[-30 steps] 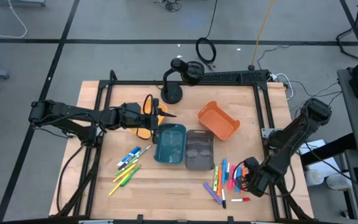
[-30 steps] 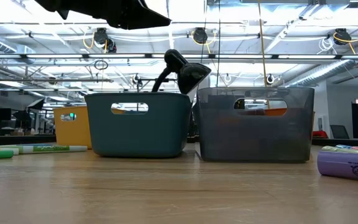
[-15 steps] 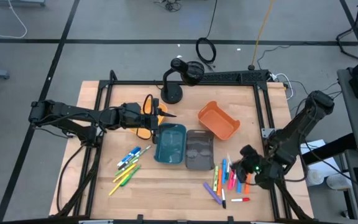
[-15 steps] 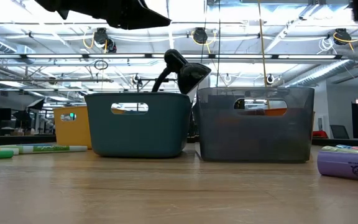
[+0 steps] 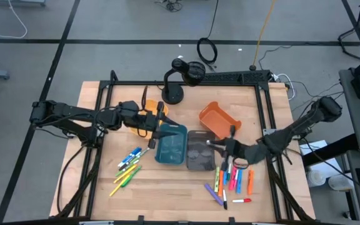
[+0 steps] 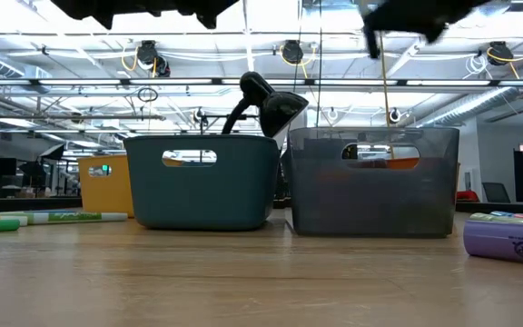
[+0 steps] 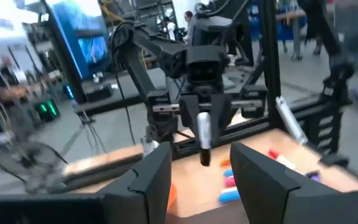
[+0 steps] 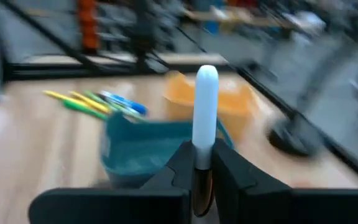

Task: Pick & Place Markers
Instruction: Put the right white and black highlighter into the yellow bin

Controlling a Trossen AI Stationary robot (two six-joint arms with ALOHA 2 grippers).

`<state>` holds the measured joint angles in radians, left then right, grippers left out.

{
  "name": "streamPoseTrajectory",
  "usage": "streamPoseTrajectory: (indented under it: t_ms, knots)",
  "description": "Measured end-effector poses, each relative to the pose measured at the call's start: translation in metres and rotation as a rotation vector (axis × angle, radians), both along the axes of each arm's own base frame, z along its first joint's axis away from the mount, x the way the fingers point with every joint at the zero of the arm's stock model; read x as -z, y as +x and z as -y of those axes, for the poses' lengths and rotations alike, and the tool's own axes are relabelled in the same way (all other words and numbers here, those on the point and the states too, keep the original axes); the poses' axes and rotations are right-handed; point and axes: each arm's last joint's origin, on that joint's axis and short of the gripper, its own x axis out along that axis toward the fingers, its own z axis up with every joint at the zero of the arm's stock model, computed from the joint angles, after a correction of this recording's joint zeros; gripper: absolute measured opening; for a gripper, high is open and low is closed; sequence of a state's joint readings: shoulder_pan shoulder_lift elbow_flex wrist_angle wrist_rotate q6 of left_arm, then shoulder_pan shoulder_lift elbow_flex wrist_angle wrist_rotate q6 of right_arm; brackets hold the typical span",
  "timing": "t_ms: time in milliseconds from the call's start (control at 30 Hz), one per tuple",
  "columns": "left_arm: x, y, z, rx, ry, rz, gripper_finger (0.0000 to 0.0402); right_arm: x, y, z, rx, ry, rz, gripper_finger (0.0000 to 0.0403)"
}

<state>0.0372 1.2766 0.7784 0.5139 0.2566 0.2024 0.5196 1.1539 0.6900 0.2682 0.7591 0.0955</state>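
- Right gripper (image 5: 228, 145) reaches over the right part of the grey bin (image 5: 200, 152), its fingers clamped on a white marker (image 8: 204, 106) that stands out ahead of them.
- Left wrist view shows that same gripper from the front – the marker (image 7: 203, 132) is pinched between its fingers, pointing down.
- Left gripper (image 5: 157, 112) hangs above the far edge of the teal bin (image 5: 171, 144), over the yellow bin (image 5: 144, 119); its fingers (image 7: 145, 177) are spread apart with nothing between them.
- Loose markers lie in two groups: yellow, green and blue ones (image 5: 127, 166) left of the teal bin, and a mixed cluster (image 5: 231, 181) near the grey bin.
- Orange bin (image 5: 219, 120) sits tilted beyond the grey one.
- Low view shows a purple marker (image 6: 508, 238) at the right edge – probably part of the mixed cluster, though I cannot be sure.
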Motion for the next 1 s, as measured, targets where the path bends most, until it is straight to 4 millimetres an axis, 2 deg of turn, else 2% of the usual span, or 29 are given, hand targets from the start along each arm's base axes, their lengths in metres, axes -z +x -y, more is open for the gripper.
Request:
streamPoseTrajectory:
  t_ms: [67, 200, 367, 500, 667, 800, 900, 1000]
  knots:
    - [-0.001, 0.000, 0.001, 0.004, -0.057, -0.004, 0.0170, 0.001, 0.007, 0.005, -0.089, -0.057, 0.071, 0.0022]
    - [0.006, 0.005, 0.006, -0.001, -0.126, -0.048, 0.0170, 0.001, 0.014, 0.020, -0.160, -0.130, 0.181, 0.0020]
    - [0.021, 0.023, 0.017, -0.081, -0.128, -0.001, 0.0170, 0.001, 0.022, 0.033, -0.226, -0.140, 0.223, 0.0020]
    - [0.033, 0.037, 0.026, -0.128, -0.135, 0.059, 0.0170, 0.006, 0.027, 0.036, -0.238, -0.147, 0.207, 0.0020]
    - [0.039, 0.045, 0.031, -0.124, -0.164, 0.137, 0.0170, 0.010, 0.031, 0.036, -0.250, -0.147, 0.207, 0.0020]
    - [0.045, 0.048, 0.034, -0.119, -0.171, 0.139, 0.0170, 0.011, 0.032, 0.036, -0.249, -0.148, 0.216, 0.0020]
    - [0.041, 0.051, 0.034, -0.141, -0.175, 0.139, 0.0170, 0.011, 0.033, 0.037, -0.246, -0.149, 0.210, 0.0020]
    - [0.041, 0.056, 0.036, -0.136, -0.165, 0.078, 0.0170, 0.011, 0.033, 0.037, -0.244, -0.149, 0.212, 0.0020]
